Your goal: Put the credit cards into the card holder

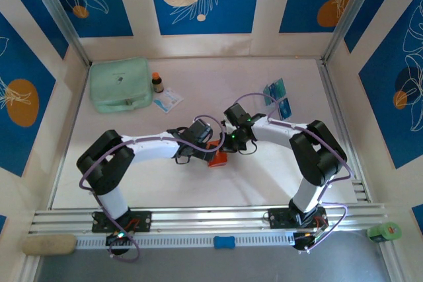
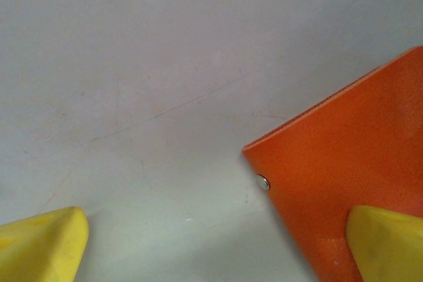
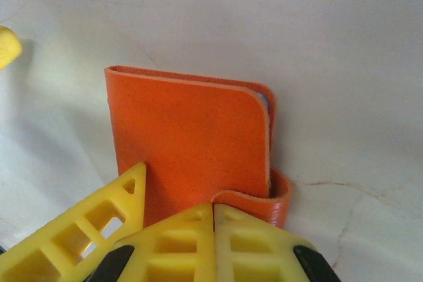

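Lying closed at the middle of the bench, the card holder has its snap tab apparently pinched by the shut right fingers. The left fingers, spread wide, straddle one corner of it. A teal-blue folded item rests well apart at far right, nearer the right arm.
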You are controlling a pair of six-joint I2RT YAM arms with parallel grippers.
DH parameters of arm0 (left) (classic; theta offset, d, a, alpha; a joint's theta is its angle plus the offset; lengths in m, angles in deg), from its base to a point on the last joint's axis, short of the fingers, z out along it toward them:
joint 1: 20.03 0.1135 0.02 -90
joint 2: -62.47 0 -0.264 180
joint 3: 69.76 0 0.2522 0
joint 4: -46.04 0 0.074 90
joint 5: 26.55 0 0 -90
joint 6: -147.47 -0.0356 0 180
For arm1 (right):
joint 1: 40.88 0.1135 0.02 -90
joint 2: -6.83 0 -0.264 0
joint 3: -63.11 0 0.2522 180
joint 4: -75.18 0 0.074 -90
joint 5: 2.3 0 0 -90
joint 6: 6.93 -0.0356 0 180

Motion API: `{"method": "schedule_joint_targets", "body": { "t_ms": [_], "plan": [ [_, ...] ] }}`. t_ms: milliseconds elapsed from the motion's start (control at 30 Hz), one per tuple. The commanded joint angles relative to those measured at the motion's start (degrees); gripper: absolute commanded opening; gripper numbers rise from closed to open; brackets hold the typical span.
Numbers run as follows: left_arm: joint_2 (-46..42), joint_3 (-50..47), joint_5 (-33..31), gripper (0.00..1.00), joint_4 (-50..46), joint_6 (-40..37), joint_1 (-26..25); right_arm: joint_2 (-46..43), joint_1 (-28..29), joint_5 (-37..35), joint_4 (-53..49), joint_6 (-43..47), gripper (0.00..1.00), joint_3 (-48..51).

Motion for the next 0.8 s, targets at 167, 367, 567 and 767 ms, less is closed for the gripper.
{"method": "schedule_joint_targets", "body": {
  "t_ms": [167, 367, 567, 767],
  "plan": [
    [1.2, -1.7, -1.4, 1.00, -2.0, -0.4, 0.0, 3.7, -2.7, -0.7, 0.9, -2.3, 0.00, 5.2],
    [0.7, -2.0, -1.4, 1.00, -2.1, -0.5, 0.0, 4.8, -6.3, 2.4, 2.7, -5.2, 0.00, 7.9],
    [0.3, -2.2, -1.5, 1.00, -2.0, -0.1, 0.1, 3.7, -7.2, 6.9, 7.0, -7.0, 0.00, 10.9],
    [-1.9, -0.9, -2.6, 1.00, -2.2, 0.0, 0.3, -3.0, -7.1, 11.6, 8.4, -7.3, 0.37, 7.2]
  ]
}}
